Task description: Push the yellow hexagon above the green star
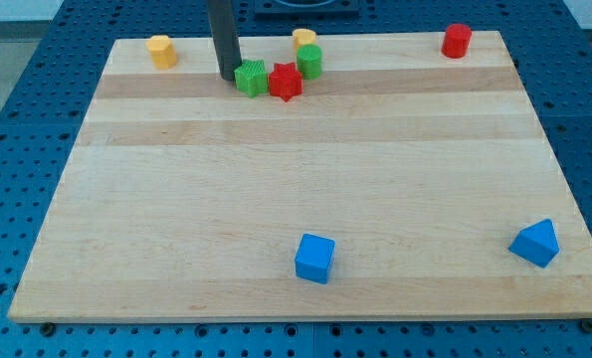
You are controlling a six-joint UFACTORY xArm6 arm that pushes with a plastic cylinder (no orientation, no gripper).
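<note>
The green star (251,78) lies near the view's top, left of centre, touching a red star (286,81) on its right. My tip (228,76) rests on the board just left of the green star, close to touching it. One yellow block (160,50), likely the hexagon, sits at the top left, well left of my tip. Another yellow block (303,39) sits at the top edge, partly behind a green cylinder (309,62).
A red cylinder (457,40) stands at the top right. A blue cube (314,258) lies near the bottom centre. A blue wedge-shaped block (534,243) lies at the bottom right. The wooden board (296,169) sits on a blue pegboard table.
</note>
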